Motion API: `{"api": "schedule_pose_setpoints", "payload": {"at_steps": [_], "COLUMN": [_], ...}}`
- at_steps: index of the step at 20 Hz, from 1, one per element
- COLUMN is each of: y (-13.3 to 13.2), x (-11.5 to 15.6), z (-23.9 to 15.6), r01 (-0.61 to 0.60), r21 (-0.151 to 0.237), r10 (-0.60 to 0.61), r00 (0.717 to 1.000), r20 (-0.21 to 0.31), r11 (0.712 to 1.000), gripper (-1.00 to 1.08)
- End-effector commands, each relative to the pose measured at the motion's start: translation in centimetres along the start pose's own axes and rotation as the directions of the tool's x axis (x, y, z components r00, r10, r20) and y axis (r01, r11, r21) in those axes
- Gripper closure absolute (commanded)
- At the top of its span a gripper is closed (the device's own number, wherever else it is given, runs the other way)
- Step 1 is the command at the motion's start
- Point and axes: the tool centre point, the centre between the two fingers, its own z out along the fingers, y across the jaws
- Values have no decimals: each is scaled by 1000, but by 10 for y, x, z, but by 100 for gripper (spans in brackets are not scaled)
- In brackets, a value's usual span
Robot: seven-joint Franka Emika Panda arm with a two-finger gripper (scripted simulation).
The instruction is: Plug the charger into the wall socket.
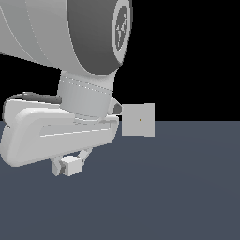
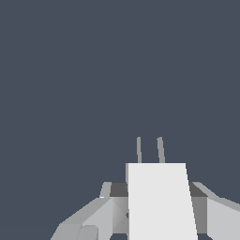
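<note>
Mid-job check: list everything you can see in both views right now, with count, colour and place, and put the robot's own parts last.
charger: one, white-grey block with two thin grey prongs that show in the wrist view, held between the fingers, just above the floor.
wall socket: one, light-grey square panel with a tiny dot at its centre, upright, toward the exterior view's right of the arm, apart from the charger.
floor: one, dark blue-grey, flat, fills the lower half of the exterior view.
arm: one, white and grey, upper left of the exterior view.
gripper: one, white-grey, below the wrist, shut on the charger.
</note>
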Motion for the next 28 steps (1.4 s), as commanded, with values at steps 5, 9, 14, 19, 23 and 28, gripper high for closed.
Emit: {"api": "schedule_pose_setpoints", "payload": {"at_steps": [5, 9, 14, 19, 23, 28], "y": [2, 8, 22, 41, 59, 80], "x": [1, 2, 5, 6, 5, 0], "z": [-1, -4, -12, -23, -35, -50], "r01": [-14, -57, -149, -278, -397, -532], "r21": [-5, -20, -53, -98, -140, -187], "r10": [14, 57, 148, 278, 396, 530], "r00": [1000, 998, 989, 960, 917, 845], "r20": [-1, -2, -8, -21, -38, -66], "r11": [1000, 998, 988, 955, 907, 826], "gripper": [108, 108, 108, 108, 108, 108]}}
